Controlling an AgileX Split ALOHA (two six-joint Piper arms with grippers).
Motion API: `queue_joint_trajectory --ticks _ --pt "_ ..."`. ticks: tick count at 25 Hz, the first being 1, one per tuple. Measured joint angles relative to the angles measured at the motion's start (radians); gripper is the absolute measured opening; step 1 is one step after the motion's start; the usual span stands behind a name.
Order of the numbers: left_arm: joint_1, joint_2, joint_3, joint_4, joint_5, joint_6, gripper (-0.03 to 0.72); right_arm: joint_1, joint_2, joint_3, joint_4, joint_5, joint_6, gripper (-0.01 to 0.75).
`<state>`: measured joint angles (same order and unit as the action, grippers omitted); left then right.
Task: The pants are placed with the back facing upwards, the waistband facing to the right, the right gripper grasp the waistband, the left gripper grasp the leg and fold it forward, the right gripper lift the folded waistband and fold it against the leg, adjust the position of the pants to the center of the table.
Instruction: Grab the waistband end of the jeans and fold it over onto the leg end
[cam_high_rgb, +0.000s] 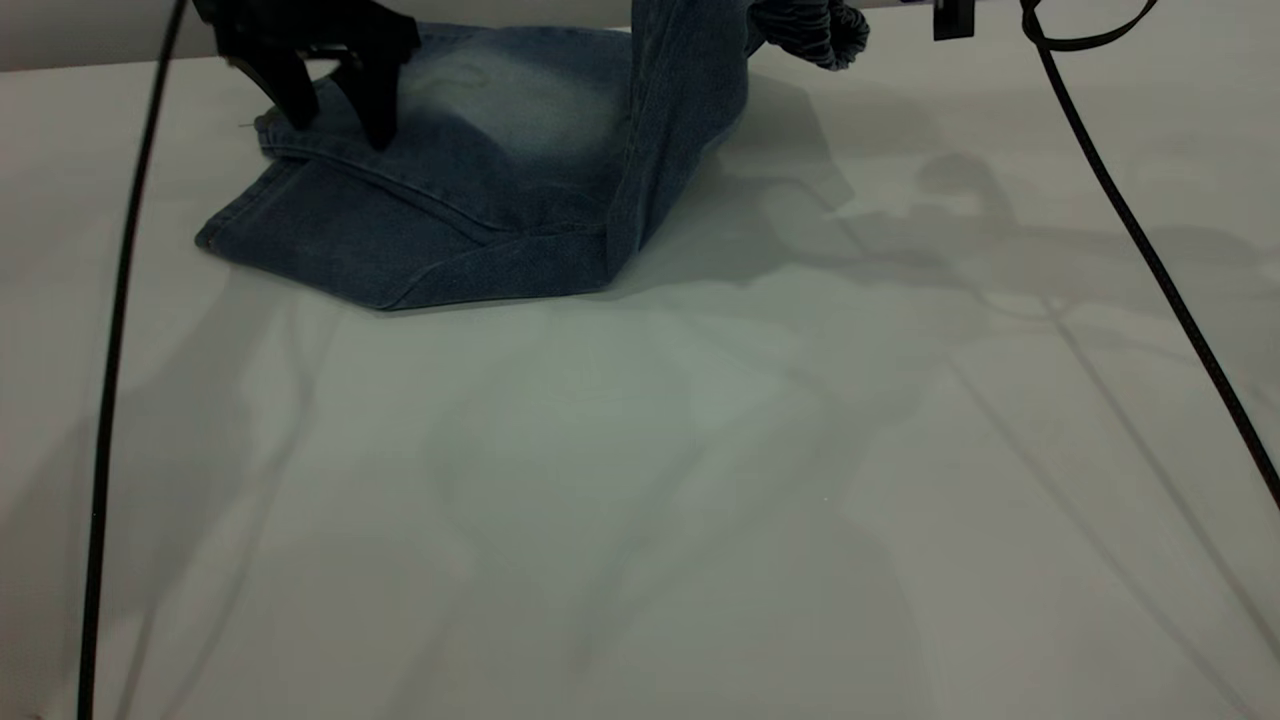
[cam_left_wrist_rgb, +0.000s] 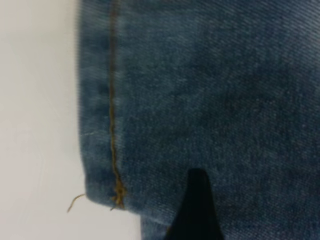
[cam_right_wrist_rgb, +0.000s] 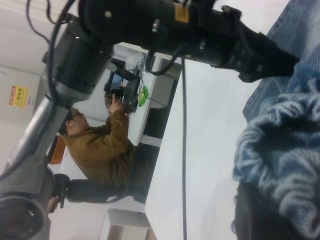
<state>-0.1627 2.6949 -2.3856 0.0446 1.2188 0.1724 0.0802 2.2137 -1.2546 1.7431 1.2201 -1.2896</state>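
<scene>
Exterior view shows the pants (cam_high_rgb: 480, 180) lying at the far edge of the worktop (cam_high_rgb: 640, 480). Left gripper (cam_high_rgb: 335, 110) presses spread fingers (cam_high_rgb: 290, 90) on the denim. Right gripper is out of frame; the waistband (cam_high_rgb: 815, 30) hangs lifted beside the pants.

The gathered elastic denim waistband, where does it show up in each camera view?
Exterior view: gathered elastic denim waistband lifted at the top edge, right of centre.
Left wrist view: not in it, only flat denim and a stitched hem.
Right wrist view: fills the lower right.
Shared landmark: the blue washed-denim pants on the white table.
</scene>
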Motion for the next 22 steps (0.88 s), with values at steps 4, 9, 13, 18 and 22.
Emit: queue_joint_trajectory --ticks 4,9,13,18,22 --pt "0.001 0.008 0.000 -0.007 0.000 0.001 0.547 0.002 -0.020 -0.001 -0.001 0.000 0.011 0.088" --pt "0.001 0.008 0.000 -0.045 0.002 0.002 0.546 0.064 -0.029 -0.067 -0.003 0.000 0.074 0.088" --pt "0.001 0.008 0.000 -0.050 0.002 0.002 0.546 0.129 -0.029 -0.162 -0.004 0.004 0.142 0.088" --pt "0.001 0.008 0.000 -0.053 0.002 0.002 0.546 0.182 -0.029 -0.264 0.000 -0.040 0.215 0.088" --pt "0.001 0.006 -0.001 -0.063 0.003 0.002 0.546 0.200 -0.013 -0.270 0.004 -0.132 0.216 0.088"
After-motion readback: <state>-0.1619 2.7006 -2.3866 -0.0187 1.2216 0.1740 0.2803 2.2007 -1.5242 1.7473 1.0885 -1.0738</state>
